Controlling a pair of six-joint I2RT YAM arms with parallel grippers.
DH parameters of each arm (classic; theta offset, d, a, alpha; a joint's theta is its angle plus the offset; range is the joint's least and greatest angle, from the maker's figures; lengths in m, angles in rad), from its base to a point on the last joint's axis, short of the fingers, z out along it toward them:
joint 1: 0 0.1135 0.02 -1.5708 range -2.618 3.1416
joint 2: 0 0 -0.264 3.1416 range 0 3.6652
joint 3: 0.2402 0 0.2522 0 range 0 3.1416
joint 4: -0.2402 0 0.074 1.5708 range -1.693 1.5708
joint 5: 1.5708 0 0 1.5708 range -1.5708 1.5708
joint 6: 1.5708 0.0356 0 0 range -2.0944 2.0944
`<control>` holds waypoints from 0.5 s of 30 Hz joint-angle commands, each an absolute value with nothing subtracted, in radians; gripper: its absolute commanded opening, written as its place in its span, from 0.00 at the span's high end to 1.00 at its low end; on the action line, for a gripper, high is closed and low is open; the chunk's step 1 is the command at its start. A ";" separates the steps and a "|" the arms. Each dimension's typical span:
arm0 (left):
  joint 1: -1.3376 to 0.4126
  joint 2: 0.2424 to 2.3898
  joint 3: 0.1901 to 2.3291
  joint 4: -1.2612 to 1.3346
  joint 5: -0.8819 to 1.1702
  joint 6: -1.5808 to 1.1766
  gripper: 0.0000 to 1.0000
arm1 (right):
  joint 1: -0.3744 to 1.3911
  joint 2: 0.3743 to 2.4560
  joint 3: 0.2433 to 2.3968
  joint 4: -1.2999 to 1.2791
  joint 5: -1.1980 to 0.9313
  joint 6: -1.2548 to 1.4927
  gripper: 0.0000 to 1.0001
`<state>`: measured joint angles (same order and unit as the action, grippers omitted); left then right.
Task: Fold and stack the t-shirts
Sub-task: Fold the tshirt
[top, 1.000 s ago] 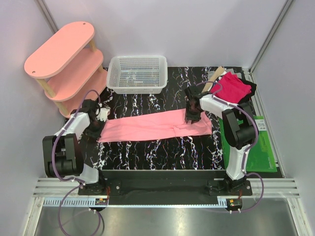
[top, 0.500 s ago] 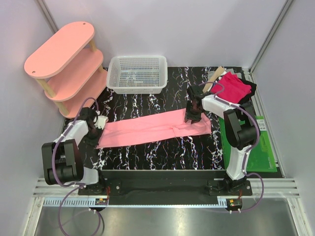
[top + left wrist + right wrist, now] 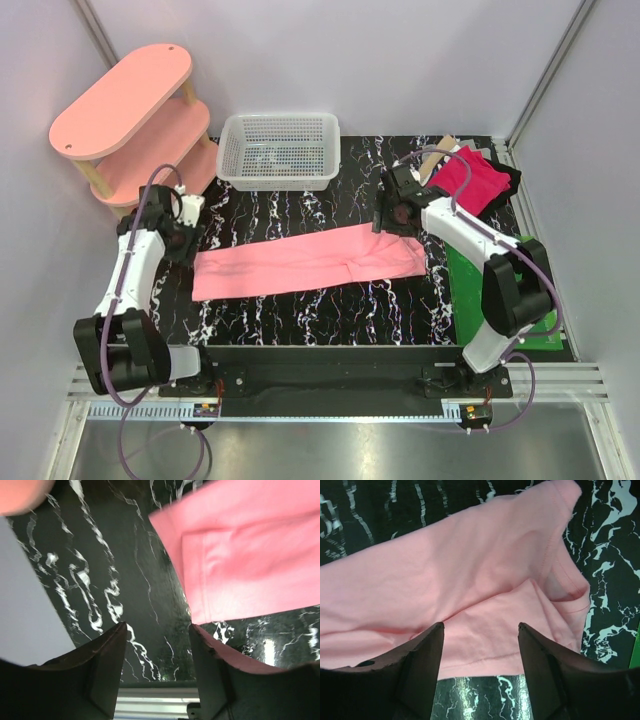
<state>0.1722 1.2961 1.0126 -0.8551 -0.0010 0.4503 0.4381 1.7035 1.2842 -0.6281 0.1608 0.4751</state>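
Salmon-pink t-shirt [image 3: 310, 262] lies flat on the worktop [image 3: 300, 315] as a long folded strip, directly in front of the white mesh basket [image 3: 280, 150]. Magenta-red t-shirt [image 3: 470, 180] sits bunched to the basket's right. Left tool [image 3: 157, 652], front-left of the basket, just off the strip's end: fingers apart, empty. Right tool [image 3: 480, 650], front-right of the basket, above the strip — fingers apart, holding nothing.

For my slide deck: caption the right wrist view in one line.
Open right gripper hovering above one end of the salmon-pink t-shirt, folded into a strip on the black marbled table.
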 commanded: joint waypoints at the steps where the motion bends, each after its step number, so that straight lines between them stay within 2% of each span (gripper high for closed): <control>1: 0.118 1.284 1.086 -0.922 0.115 0.387 0.40 | 0.535 1.640 1.292 -0.655 0.247 0.407 0.33; 7: -0.066 1.414 1.078 -0.874 0.153 0.307 0.45 | 0.661 1.678 1.258 -0.657 0.238 0.341 0.36; 15: -0.074 1.566 1.085 -0.827 0.132 0.328 0.51 | 0.793 1.697 1.236 -0.654 0.287 0.275 0.38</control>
<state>-0.0830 1.5421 1.0649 -0.8722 0.1444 0.3252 0.7517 1.7000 1.2392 -0.6540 0.2302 0.3218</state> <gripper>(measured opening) 0.493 0.623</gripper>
